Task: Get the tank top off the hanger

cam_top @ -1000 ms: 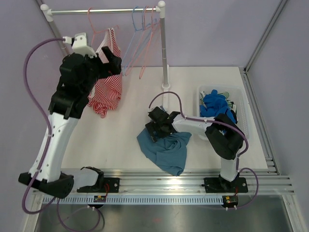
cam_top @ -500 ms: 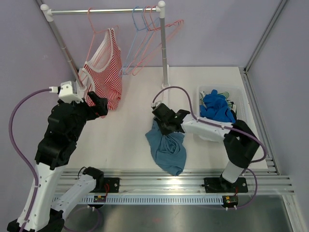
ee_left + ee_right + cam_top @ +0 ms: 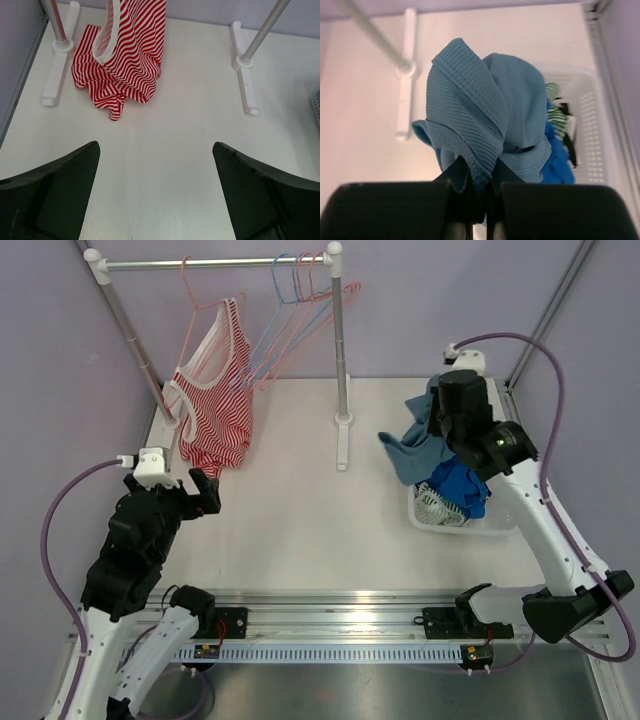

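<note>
The red-and-white striped tank top hangs from a pink hanger on the rail. Its lower end lies bunched on the table by the left post, as the left wrist view also shows. My left gripper hovers in front of it, apart from it. It is open, with only table between its fingers. My right gripper is raised at the right and shut on a teal ribbed garment. That garment bulges above the shut gripper.
A white basket of blue and green clothes stands at the right, under the right arm. The rail's right post and its foot stand mid-table. Several empty pink and blue hangers hang by that post.
My left arm drew back and down from the tank top toward the near left. My right gripper shut on the teal garment and carried it from the table up over the basket.
</note>
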